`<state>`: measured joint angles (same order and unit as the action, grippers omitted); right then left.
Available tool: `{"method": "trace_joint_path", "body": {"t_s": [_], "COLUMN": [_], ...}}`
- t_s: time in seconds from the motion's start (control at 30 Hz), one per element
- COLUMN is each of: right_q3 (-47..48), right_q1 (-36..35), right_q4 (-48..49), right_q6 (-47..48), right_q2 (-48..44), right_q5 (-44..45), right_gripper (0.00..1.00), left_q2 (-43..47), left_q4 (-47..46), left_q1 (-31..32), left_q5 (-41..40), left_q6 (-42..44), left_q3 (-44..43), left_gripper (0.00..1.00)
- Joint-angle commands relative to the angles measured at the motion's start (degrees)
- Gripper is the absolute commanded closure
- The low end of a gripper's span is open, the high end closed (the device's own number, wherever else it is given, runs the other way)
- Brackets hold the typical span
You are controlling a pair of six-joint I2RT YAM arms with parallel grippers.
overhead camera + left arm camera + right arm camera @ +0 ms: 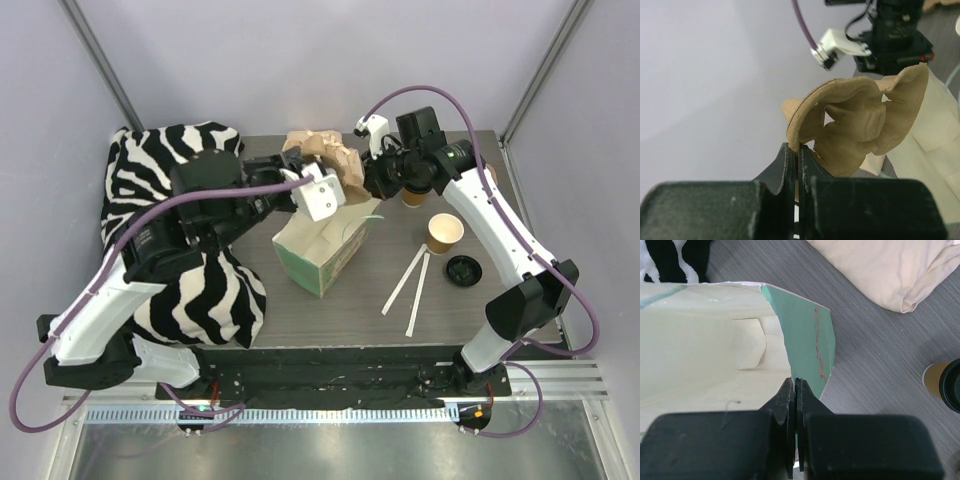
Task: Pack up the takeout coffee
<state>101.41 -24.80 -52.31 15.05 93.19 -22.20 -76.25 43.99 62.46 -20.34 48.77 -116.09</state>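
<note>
The takeout coffee (pixel 413 194), a brown cup with a black lid, stands at the back right, partly under my right wrist; the right wrist view catches it at the right edge (pixel 944 384). My right gripper (pixel 798 383) is shut on the rim of the open green paper bag (pixel 807 335), which stands mid-table (pixel 318 250). Above the bag's far side, my left gripper (pixel 799 148) is shut on the edge of a tan moulded-pulp cup carrier (pixel 860 125) held in the air (pixel 330 160).
An open brown cup (pixel 444 232) with a pale inside, a loose black lid (pixel 464 270) and two white sticks (pixel 408 282) lie right of the bag. A zebra-striped cloth (pixel 200 290) covers the table's left. A cream folded cloth (pixel 890 270) lies behind the bag.
</note>
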Motion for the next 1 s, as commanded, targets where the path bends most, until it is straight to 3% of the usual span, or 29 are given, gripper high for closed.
{"method": "trace_joint_path", "body": {"t_s": [0.0, 0.2, 0.37, 0.57, 0.73, 0.97], "right_q3": [2.04, 2.66, 5.73, 7.93, 7.75, 7.05], "right_q1": [-0.34, -0.87, -2.27, -8.67, -11.58, -11.77], "right_q4": [1.25, 0.11, -2.17, -5.07, -7.62, -9.56], "right_q6": [-0.11, -0.28, 0.94, 4.02, 5.34, 4.99], "right_q2": [-2.75, -2.13, -0.38, -1.51, -2.05, -0.82], "right_q5": [-1.01, -1.97, -3.64, -3.74, -2.94, -2.60], "right_gripper": [0.99, 0.99, 0.99, 0.99, 0.99, 0.99], "left_q2": [2.42, 3.83, 3.13, 0.67, -1.09, -0.75], "left_q4": [0.57, 2.84, 8.56, 17.34, 20.69, 17.28], "left_q1": [-0.32, -0.32, -0.23, 1.26, 2.23, 5.83], "left_q5": [-1.99, -1.20, 4.07, 7.59, 6.37, -0.48], "left_q6": [4.74, 10.28, 13.71, 17.05, 16.79, 17.49], "left_q3": [7.00, 10.71, 10.89, 9.74, 10.09, 10.80], "left_gripper": [1.00, 1.00, 1.00, 1.00, 1.00, 1.00]}}
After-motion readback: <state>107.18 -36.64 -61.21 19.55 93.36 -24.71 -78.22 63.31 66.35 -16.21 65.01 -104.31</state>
